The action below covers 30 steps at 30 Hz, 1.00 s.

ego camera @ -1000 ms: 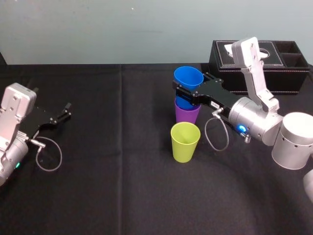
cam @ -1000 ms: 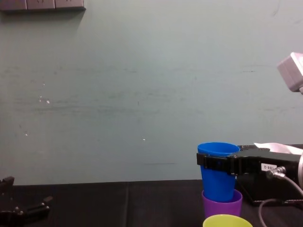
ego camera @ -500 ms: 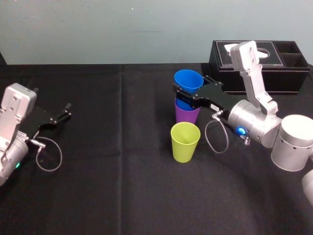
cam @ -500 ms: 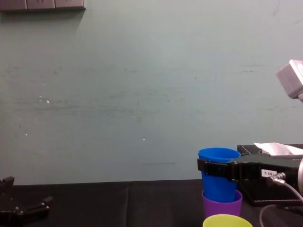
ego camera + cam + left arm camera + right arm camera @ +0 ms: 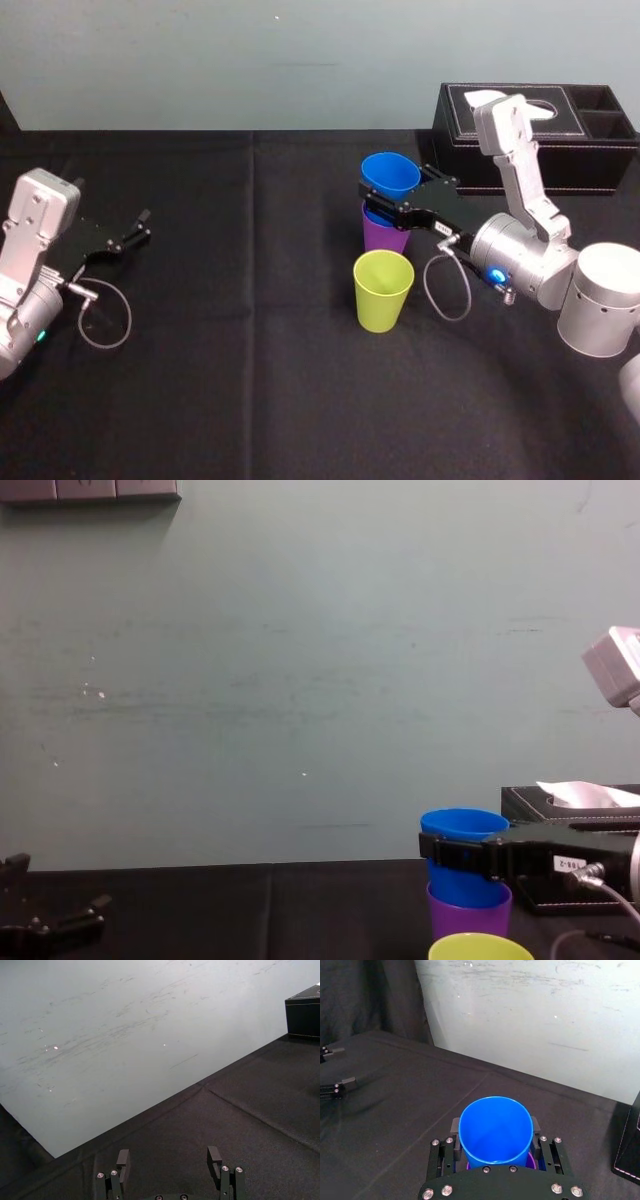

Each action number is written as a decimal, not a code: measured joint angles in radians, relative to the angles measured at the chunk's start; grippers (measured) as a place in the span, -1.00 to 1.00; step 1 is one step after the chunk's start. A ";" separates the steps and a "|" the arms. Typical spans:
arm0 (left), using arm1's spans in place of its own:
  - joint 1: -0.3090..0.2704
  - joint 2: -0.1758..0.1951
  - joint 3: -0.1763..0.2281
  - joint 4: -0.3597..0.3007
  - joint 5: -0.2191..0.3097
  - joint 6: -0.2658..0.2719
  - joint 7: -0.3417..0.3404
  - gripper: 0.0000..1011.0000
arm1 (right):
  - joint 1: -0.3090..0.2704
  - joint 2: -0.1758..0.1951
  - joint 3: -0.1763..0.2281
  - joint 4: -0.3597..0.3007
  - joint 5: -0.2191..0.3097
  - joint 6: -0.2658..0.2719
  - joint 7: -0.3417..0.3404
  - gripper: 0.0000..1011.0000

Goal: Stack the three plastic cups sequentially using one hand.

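The fingers (image 5: 455, 1127) of the R gripper (image 5: 398, 192) are being kept clenched on the blue cup (image 5: 390, 172), one pad on each side of the wall just under the rim; in the R wrist view the blue cup (image 5: 495, 1132) is being seen mouth-up btwn the two pads. The lower part of the blue cup (image 5: 462, 827) is being held inside the mouth of the purple cup (image 5: 383, 236), which is standing upright on the black table (image 5: 250, 380); whether it is fully seated cannot be told. From the chest, the R gripper (image 5: 460, 855) is being shown level across the blue cup's upper half, w/ the purple cup (image 5: 468, 915) directly below. The yellow-green cup (image 5: 382, 290) is standing upright at 6 o'clock of the purple cup, just beside it, not being touched by any finger. The black tissue box (image 5: 590, 150) is sitting at approx 2 o'clock of the stack, behind the R arm. Well apart, at 9 o'clock, the L gripper (image 5: 135, 228) is being held low over the table near the left edge, fingers spread w/ nothing btwn them, as is being shown in the L wrist view (image 5: 169, 1157).
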 joint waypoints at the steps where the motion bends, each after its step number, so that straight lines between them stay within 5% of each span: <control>1: 0.000 0.000 0.000 0.000 0.000 0.000 0.000 1.00 | 0.000 0.000 0.000 0.004 0.000 0.000 0.001 0.47; 30: 0.000 0.000 0.000 0.000 0.000 0.000 0.000 1.00 | 0.000 0.000 -0.003 0.033 0.001 -0.009 0.016 0.48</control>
